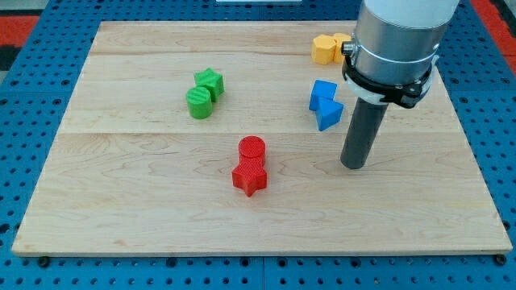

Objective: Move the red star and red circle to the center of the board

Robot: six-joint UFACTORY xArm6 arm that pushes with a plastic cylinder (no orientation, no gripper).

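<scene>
Camera view shows the board [121,201] with the red circle [251,148] and red star [250,176] touching each other, circle toward the view's top, star toward the bottom. They sit close to the middle of the board, perhaps slightly toward the view's bottom, so the task looks almost finished. The arm carries no gripper, only a rod, so nothing is open, closed or held. The tip [353,166] rests on bare wood well to the view's right of the red pair, touching no block, just below the blue blocks [325,105].

Risks, as I judge them: a push from the view's right would carry the pair leftward past the middle. A push that catches only 1 of the 2 reds would split them, since they merely lean together. The star's points could make it spin off the rod instead of sliding straight. A swing toward the view's top would knock the blue blocks.

Count: 2 red blocks, 2 green [204,93] (a star and a round one), 2 blue, 2 yellow-orange [326,48] partly hidden behind the arm, 1 rod.
</scene>
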